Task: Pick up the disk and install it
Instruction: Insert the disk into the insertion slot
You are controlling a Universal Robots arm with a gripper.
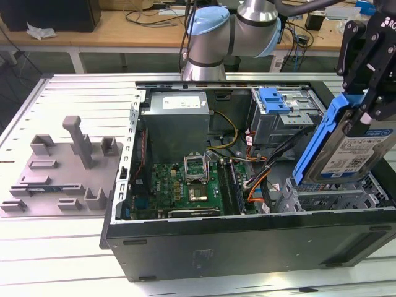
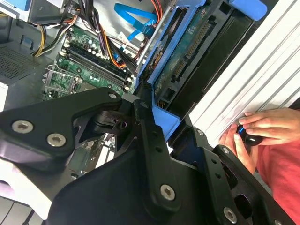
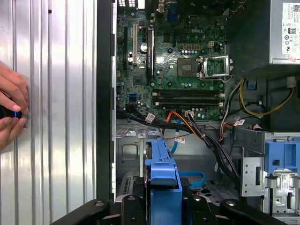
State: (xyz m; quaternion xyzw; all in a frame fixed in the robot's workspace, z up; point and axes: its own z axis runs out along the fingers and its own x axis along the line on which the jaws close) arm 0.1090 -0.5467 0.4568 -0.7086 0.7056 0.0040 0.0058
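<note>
The black gripper (image 1: 366, 108) clamps the silver, blue-framed hard disk (image 1: 346, 151), tilted over the open black computer case (image 1: 247, 247), which holds a green motherboard (image 1: 185, 185), grey power-supply box (image 1: 176, 120) and blue plastic bracket (image 1: 275, 99).

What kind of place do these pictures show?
Probably a robotics lab: an open computer case lies on a slotted metal table, the gripper holds the disk, and a cabled workbench stands behind.
</note>
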